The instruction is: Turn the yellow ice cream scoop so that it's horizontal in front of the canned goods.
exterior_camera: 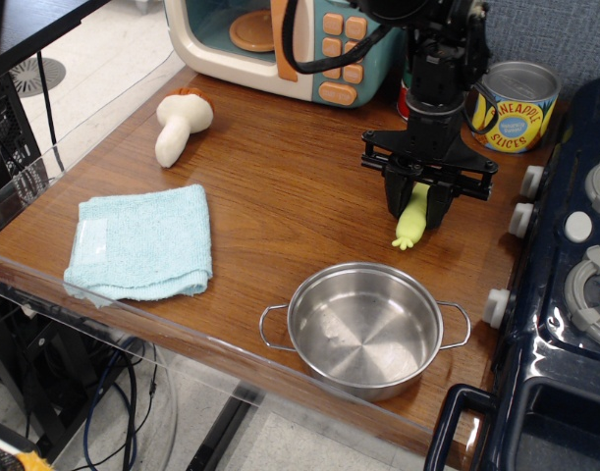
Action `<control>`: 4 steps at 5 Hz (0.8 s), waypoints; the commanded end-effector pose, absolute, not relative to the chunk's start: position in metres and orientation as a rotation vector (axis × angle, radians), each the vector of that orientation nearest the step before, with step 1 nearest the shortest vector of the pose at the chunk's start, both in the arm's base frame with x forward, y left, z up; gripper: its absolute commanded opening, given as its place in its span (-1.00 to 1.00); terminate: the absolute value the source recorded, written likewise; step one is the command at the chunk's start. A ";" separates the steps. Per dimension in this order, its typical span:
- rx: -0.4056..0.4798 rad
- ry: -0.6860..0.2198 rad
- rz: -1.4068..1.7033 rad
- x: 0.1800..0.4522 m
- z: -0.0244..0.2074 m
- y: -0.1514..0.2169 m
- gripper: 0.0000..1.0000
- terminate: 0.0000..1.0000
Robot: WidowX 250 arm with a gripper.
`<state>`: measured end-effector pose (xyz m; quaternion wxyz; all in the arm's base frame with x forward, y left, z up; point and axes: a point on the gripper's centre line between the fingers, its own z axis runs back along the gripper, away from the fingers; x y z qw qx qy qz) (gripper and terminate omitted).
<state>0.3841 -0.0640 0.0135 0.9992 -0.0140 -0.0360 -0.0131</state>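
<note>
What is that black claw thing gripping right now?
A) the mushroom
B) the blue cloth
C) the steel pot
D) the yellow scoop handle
D: the hand is closed on the scoop, whose yellow handle sticks out below the fingers; the mushroom, cloth and pot lie apart from it.
</note>
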 end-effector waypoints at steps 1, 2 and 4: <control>0.022 -0.162 -0.221 0.363 0.080 -0.033 -1.00 -1.00; 0.108 -0.134 -0.417 0.361 0.102 -0.022 -1.00 -1.00; 0.205 -0.117 -0.926 0.379 0.106 -0.031 -1.00 -1.00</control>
